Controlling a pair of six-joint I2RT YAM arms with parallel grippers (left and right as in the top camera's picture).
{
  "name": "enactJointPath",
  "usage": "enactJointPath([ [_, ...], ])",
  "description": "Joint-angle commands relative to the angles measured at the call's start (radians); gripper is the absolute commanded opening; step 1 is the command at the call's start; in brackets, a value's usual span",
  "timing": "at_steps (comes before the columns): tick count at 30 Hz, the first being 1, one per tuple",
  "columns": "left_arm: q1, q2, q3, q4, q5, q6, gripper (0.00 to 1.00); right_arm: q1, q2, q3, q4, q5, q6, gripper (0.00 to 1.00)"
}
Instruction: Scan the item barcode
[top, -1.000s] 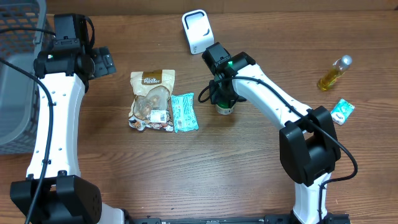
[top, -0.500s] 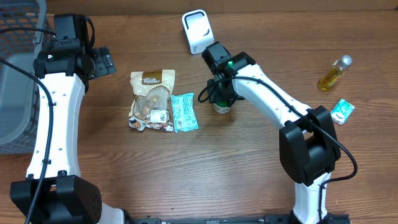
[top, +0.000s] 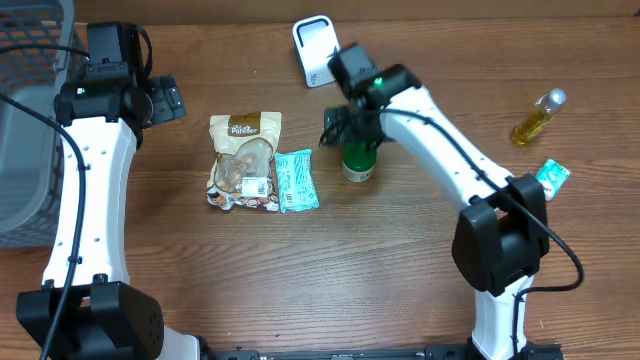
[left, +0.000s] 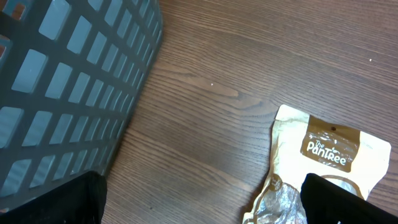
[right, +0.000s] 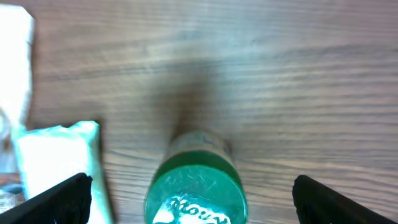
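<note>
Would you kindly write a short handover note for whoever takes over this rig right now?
Left gripper: open and empty, over the table between the basket and the snack pouch.
Right gripper: open, above the green-lidded jar, not gripping it.
Things: the jar stands upright near the white scanner. The snack pouch and teal packet lie side by side. The yellow bottle and small teal packet sit apart from them.
Done: no item is at the scanner; whether any was scanned cannot be told.
Left: pick an item and show its barcode to the scanner.
</note>
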Motion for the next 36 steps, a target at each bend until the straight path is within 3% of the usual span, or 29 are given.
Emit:
enactJointPath([
  [1, -0.007, 0.004, 0.003, -0.002, -0.010, 0.019, 1.00, -0.009, -0.009, 0.074, -0.027, -0.027, 0.021, 1.00],
  [15, -0.007, 0.004, 0.003, -0.002, -0.010, 0.019, 1.00, -0.011, -0.008, 0.051, -0.020, -0.030, 0.021, 0.96],
  [20, -0.007, 0.004, 0.003, -0.002, -0.010, 0.019, 1.00, -0.010, -0.008, -0.042, -0.009, -0.030, 0.048, 0.95],
  [27, -0.007, 0.004, 0.003, -0.002, -0.010, 0.019, 0.99, -0.011, -0.008, -0.246, 0.133, -0.027, 0.096, 0.96],
  [36, -0.007, 0.004, 0.003, -0.002, -0.010, 0.019, 1.00, -0.010, -0.008, -0.298, 0.192, -0.026, 0.095, 0.95],
])
